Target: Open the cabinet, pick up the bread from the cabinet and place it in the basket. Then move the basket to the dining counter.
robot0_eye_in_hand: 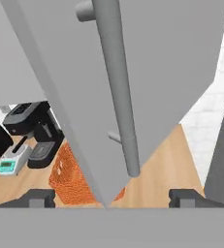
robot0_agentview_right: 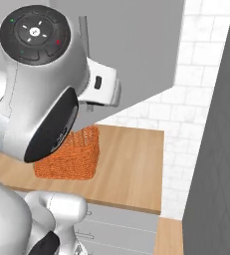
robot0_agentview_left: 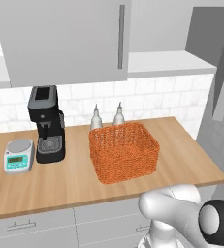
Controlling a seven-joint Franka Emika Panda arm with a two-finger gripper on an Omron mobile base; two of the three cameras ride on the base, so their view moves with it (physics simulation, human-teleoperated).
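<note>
Facing cabinet [robot0_eye_in_hand: 181,72] handle [robot0_eye_in_hand: 118,92], pincer [robot0_eye_in_hand: 111,196] tips spread wide apart; left base view adds basket [robot0_agentview_left: 124,151] on worktop [robot0_agentview_left: 74,179].

The swung-out cabinet door [robot0_eye_in_hand: 147,72] and its steel bar handle [robot0_eye_in_hand: 118,92] are met directly ahead of the spread gripper [robot0_eye_in_hand: 111,196]. Free worktop [robot0_agentview_left: 181,145] is left toward the right edge, beyond the basket [robot0_agentview_left: 124,151]. The left back edge is taken by the coffee machine [robot0_agentview_left: 46,123] and scale [robot0_agentview_left: 19,156].
</note>
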